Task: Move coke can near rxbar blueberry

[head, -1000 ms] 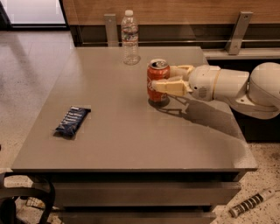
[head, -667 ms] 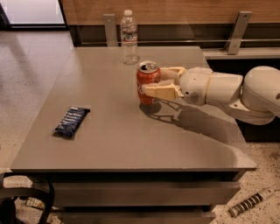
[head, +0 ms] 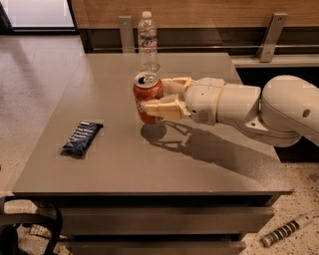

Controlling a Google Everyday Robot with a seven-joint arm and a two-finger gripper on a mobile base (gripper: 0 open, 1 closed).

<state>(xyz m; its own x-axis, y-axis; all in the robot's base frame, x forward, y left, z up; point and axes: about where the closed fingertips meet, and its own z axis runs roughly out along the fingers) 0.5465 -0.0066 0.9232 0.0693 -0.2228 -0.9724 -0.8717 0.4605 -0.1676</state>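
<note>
some of the gap closes: we carry the coke can leftward over the tabletop, hand clamped around it, nearer the rxbar blueberry yet still apart.

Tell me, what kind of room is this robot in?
Probably an office or lab area: a plain grey table, polished speckled floor and wood-panelled wall. The tool holds the coke can over the table's middle.
</note>
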